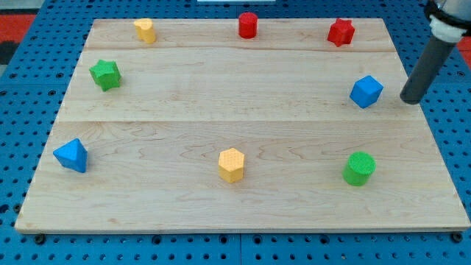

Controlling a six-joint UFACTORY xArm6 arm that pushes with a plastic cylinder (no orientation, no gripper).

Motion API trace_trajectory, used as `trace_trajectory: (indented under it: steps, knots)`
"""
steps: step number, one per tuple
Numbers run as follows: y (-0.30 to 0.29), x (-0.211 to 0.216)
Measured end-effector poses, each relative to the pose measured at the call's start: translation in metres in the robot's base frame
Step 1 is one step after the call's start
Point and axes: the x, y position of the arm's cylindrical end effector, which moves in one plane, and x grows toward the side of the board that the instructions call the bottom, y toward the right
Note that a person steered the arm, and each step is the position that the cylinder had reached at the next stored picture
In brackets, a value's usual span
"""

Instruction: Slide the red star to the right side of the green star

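Camera view, tabletop [243, 96]: pale wooden board on a blue pegboard base; eight small blocks spread around it.
Red star [341, 32]: near the view's top edge, toward the right corner. Stands flat, upright. No long axis to speak of; one point seems to face the view's top, but the rest of its heading is too small to read.
Green star [105, 74]: far over at the view's left, upper part of the board. Well apart from the red star, most of the board's width between them.
Red cylinder [248, 25]: top edge, between the two stars in left-right terms, nearer the red star.
Yellow block [145, 31]: top edge, left of the red cylinder; shape unclear.
Blue cube [366, 91]: right side, below the red star.
Green cylinder [359, 168]: lower right.
Yellow hexagonal block [232, 165]: lower middle.
Blue pyramid-like block [71, 155]: lower left.
End effector: plain dark rod, pointing straight down, entering from the view's top right; nothing to open or close, holds nothing.
My tip [409, 99]: at the board's right edge, just right of the blue cube, not touching it; below and right of the red star, clear of it.
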Motion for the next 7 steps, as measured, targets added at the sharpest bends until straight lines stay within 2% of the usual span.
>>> trace_trajectory:
  steps: [2,4,7]
  knots:
    - [0.008,-0.028]
    - [-0.008,-0.034]
    - [-0.007,-0.154]
